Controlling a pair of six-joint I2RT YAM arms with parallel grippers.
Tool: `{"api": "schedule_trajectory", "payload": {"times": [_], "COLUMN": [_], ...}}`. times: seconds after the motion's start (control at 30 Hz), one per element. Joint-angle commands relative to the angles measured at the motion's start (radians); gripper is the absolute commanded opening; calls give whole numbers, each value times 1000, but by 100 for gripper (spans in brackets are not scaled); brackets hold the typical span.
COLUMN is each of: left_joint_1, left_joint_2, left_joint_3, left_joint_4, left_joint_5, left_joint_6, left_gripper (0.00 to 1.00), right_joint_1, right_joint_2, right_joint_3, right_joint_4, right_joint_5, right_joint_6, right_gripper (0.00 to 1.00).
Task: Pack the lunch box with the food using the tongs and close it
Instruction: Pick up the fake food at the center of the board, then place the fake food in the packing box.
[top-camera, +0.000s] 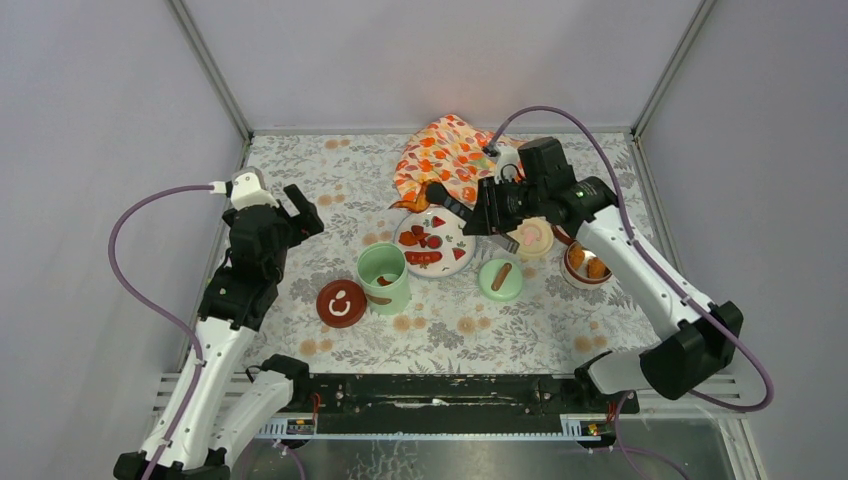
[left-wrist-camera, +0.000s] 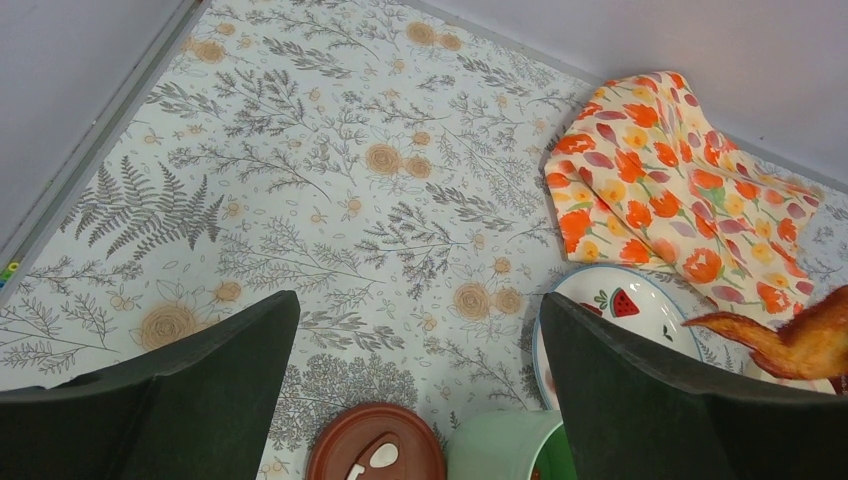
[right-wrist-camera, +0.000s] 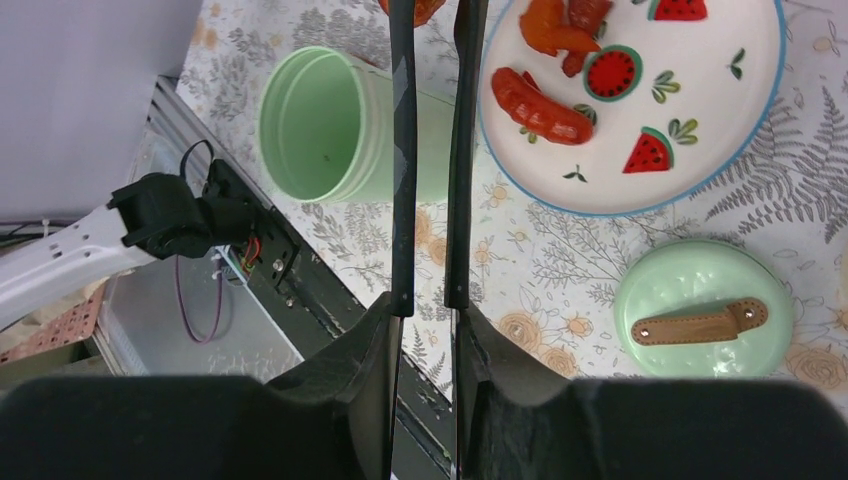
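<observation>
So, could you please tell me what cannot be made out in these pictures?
- Tips of the tongs: right wrist view, cut off by the top edge.
- The cream lid: top view, partly covered by the right arm.
- The steel bowl: top view, right side under the same arm.

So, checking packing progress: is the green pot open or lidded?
Open. The green pot stands uncovered; the green lid lies apart on the table.

Spread fingers (left-wrist-camera: 200, 400), flowered cloth (left-wrist-camera: 680, 190), fruit plate (left-wrist-camera: 585, 290), dark red lid (left-wrist-camera: 375, 452)
</observation>
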Motion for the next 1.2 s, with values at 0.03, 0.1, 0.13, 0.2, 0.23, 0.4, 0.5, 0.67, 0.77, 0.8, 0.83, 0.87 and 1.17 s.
{"api": "schedule_trajectory", "payload": {"times": [0.03,0.1,0.13,0.2,0.23,0.4,0.5,0.67,0.77,0.8,0.83,0.87,1.17], "left_joint_1": [16,18,20,21,21,25,28,32,33,33,33,33,36], "left_joint_2": [2,6,7,9,9,5,4,5,3,3,3,2,3], "left_joint_3": [-9,-9,-10,-8,-8,-10,-10,-11,-11,-11,-11,-11,-13], "left_joint_4": [58,59,57,58,58,58,58,58,58,58,58,58,58], "left_joint_5": [11,12,12,12,13,12,13,16,16,15,16,16,19], "left_joint_6": [-4,-5,-5,-5,-5,-6,-6,-6,-6,-6,-6,-6,-6], "left_gripper": [99,99,98,99,98,98,98,98,98,98,99,98,99], "right_joint_1": [59,102,123,166,186,272,319,362,373,374,376,377,378], "right_joint_2": [-84,-87,-87,-87,-88,-90,-76,-36,-14,-8,-3,2,0], "right_joint_3": [23,25,28,34,36,47,54,57,61,62,63,64,56], "right_joint_4": [23,0,-13,-38,-50,-98,-115,-106,-96,-93,-91,-90,-68], "right_joint_5": [-43,-12,1,33,50,109,146,174,186,186,185,184,216], "right_joint_6": [-55,-70,-79,-93,-100,-122,-126,-123,-122,-122,-122,-122,-93], "right_gripper": [9,9,9,9,9,9,10,11,13,14,16,17,26]}}
